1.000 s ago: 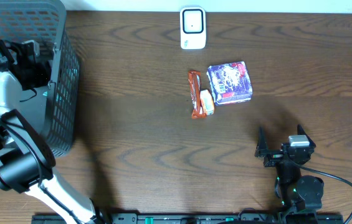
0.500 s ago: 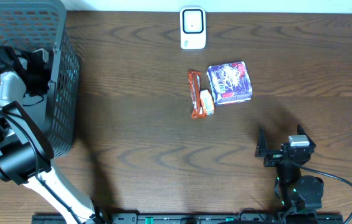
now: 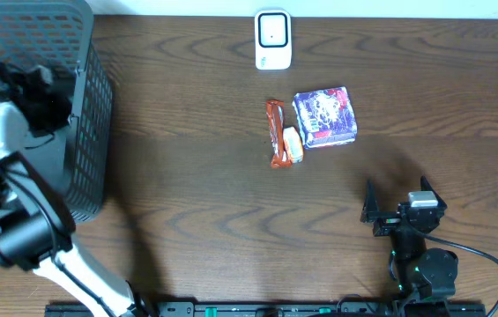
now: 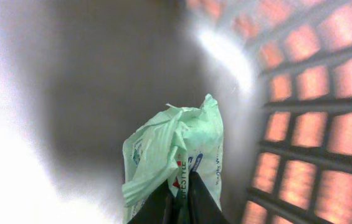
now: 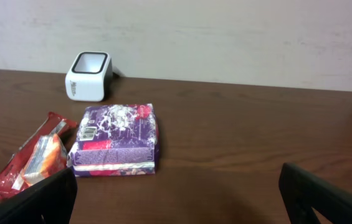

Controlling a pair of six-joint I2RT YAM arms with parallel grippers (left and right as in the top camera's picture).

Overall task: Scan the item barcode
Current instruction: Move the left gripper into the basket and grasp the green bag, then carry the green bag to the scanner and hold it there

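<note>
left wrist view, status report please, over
Left jaws shut on green packet inside basket. Right jaws open, empty. Basket wall stands between packet and scanner.

A purple packet (image 3: 325, 115) lies near a red snack bar (image 3: 273, 123) on the wooden table (image 3: 213, 194).

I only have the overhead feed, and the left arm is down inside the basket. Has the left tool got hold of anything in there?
Observer: Yes. The left wrist view shows the left tool shut on a crumpled pale green packet.
Operator: Where in the basket is it?
Observer: Close beside the mesh wall; whether they touch, I cannot tell.
Operator: Any barcode showing?
Observer: None on the side facing that camera, only some blue and red print near the fingers.
</note>
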